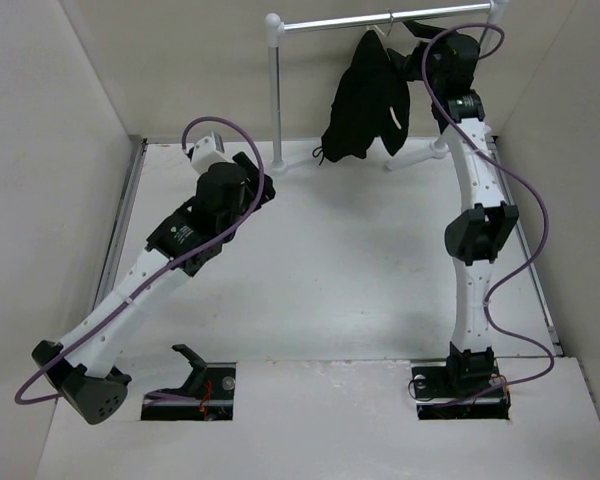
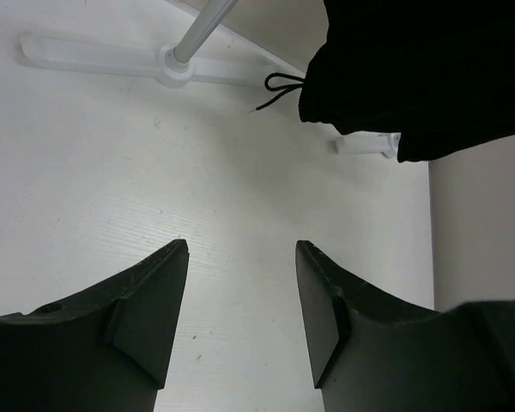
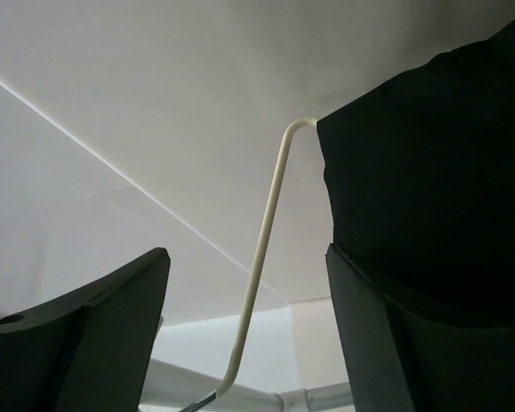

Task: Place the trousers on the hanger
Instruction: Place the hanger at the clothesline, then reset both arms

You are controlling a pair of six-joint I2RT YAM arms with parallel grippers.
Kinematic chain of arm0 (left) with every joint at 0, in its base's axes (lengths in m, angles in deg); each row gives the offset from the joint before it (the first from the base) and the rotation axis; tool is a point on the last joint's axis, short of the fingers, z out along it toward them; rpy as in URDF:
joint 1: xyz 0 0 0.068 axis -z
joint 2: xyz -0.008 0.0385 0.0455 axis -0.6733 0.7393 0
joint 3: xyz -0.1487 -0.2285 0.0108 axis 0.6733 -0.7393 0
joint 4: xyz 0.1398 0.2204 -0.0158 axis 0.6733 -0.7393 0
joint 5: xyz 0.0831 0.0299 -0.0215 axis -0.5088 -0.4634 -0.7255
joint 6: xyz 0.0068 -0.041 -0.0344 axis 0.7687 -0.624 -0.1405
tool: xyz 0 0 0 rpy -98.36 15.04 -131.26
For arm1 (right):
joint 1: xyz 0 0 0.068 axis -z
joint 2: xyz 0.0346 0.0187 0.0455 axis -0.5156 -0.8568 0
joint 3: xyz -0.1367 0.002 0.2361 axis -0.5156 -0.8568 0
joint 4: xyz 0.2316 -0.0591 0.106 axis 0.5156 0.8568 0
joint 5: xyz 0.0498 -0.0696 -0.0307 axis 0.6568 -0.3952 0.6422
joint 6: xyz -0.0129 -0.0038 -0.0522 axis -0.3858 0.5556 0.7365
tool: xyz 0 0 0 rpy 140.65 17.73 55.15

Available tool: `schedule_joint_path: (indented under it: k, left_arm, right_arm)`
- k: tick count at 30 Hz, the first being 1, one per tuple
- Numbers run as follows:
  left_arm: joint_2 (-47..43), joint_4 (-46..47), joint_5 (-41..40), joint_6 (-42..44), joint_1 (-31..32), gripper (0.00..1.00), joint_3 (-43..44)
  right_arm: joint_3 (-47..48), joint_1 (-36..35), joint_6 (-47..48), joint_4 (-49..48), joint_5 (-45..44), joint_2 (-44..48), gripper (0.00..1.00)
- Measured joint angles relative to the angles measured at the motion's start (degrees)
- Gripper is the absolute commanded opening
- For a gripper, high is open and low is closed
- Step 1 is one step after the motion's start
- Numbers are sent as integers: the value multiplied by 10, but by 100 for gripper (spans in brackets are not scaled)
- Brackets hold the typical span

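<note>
While the trousers (image 1: 365, 95) hang draped on the hanger (image 3: 262, 257) under the rail (image 1: 330, 24), I see my right pincer (image 3: 247, 253) released, the hanger's thin arm between its jaws, trousers just right. My left pincer (image 2: 240, 245) gapes empty above the surface (image 2: 86, 172), trousers ahead-right.

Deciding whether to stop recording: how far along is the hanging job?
Done: the trousers are draped on the hanger, hung from the rail. In hand: nothing; the right end effector is open around the hanger without touching it; the left end effector is open above the table. Left: probably closing the right end effector on the hanger, then withdrawing both arms.
</note>
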Motion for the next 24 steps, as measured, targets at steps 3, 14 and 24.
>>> schedule_joint_path:
  k: [3,14,24]
  left_arm:
    - [-5,0,2,0,-3,55,0]
    - [-19,0,13,2,-7,100,0]
    - [-19,2,30,0,-18,100,0]
  right_arm:
    - [-62,2,6,5,-3,47,68]
    - [-211,19,66,18,-29,180,52]
    - [-377,28,129,41,-38,266,18]
